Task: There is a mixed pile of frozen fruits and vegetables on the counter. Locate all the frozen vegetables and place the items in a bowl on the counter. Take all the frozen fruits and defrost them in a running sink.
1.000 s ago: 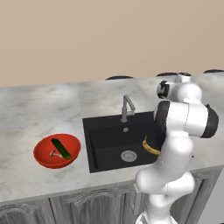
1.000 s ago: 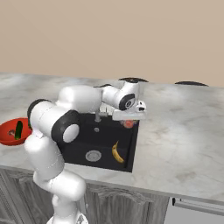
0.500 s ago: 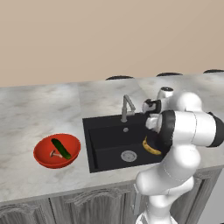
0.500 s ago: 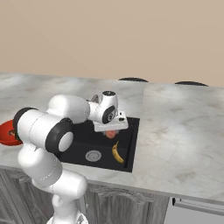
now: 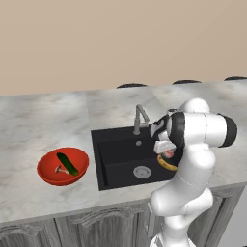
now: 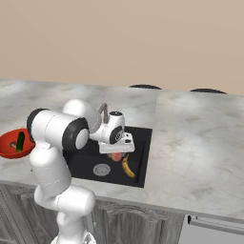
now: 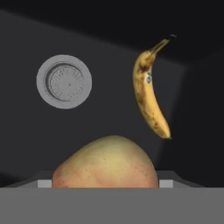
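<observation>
Over sink (image 6: 139, 138): end effector (image 6: 116, 155) clamped on red-orange fruit (image 7: 105, 164), banana (image 7: 150, 93) lying by drain (image 7: 64, 81). Cucumber (image 5: 67, 163), mushroom (image 5: 60, 169) in bowl (image 5: 48, 174). Last fruit drop; next likely release, then faucet (image 5: 140, 117).

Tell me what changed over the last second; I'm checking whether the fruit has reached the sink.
The gripper carried the red-orange fruit lower over the sink, where it now hangs above the basin, not yet released. The banana in the sink and the cucumber and mushroom in the red bowl stayed put.
</observation>
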Controlling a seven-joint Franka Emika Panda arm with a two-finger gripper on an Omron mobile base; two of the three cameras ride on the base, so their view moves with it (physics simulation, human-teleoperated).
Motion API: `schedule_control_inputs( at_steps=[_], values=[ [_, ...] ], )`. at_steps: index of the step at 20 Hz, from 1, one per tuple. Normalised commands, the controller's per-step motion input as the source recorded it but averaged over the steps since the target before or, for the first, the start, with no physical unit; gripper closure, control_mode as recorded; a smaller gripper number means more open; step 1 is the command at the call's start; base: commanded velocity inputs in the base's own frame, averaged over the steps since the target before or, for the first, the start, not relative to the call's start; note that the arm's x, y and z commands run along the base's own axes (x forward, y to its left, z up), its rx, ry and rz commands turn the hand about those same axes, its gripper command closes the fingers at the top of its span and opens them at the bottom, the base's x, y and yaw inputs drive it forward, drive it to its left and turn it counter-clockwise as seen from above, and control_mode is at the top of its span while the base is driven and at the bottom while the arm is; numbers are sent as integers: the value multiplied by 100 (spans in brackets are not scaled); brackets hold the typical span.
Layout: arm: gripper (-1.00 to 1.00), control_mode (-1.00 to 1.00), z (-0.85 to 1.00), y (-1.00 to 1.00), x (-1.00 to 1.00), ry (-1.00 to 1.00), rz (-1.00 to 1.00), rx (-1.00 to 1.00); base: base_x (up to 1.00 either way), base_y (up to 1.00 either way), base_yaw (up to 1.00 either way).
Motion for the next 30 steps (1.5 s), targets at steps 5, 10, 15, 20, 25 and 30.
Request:
schedule_control_inputs(
  at_steps=[5, 10, 15, 20, 25, 30],
  values=[
    [100, -100, -71, 10, 17, 5, -5, 0, 0, 0, 0],
    [100, -100, -66, 10, 20, 8, -6, 0, 0, 0, 0],
    [100, -100, -59, 2, 15, 9, -5, 1, 0, 0, 0],
    [100, -100, -44, -1, 17, 4, -3, 1, 0, 0, 0],
    [100, -100, -25, 0, 6, 4, -1, 2, 0, 0, 0],
    [-100, -100, -21, 2, 9, 1, 0, 3, 0, 0, 0]
  ],
)
